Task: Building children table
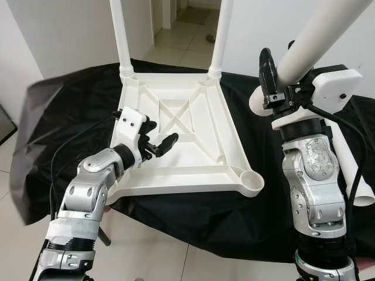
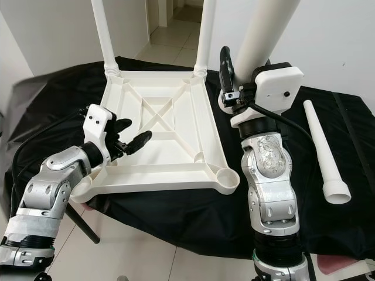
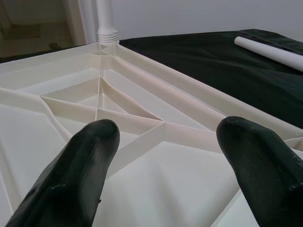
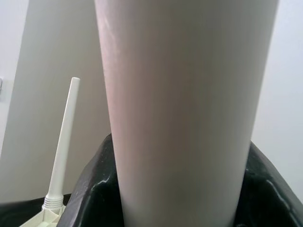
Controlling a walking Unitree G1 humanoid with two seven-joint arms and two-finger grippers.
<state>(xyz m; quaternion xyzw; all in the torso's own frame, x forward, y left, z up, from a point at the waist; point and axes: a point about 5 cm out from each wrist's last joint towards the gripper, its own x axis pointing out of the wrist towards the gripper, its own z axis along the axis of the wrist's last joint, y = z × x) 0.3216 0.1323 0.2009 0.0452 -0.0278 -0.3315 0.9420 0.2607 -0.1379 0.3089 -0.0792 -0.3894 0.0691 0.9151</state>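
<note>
Tabletop [image 1: 176, 126] corner socket [image 1: 252, 178] (near edge) free

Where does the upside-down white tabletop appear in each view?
Left eye view: tabletop in the centre, on the black cloth.
Right eye view: centre-left.
Left wrist view: beneath the left end effector.
Right wrist view: one corner, under an upright leg.
Shared landmark: upright screwed-in legs.

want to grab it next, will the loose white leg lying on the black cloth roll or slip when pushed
The loose leg is a smooth round tapered tube, so it would probably roll, curving toward its narrow end. Its glossy plastic looks slippery and likely light. The soft black cloth may damp the roll somewhat.
</note>
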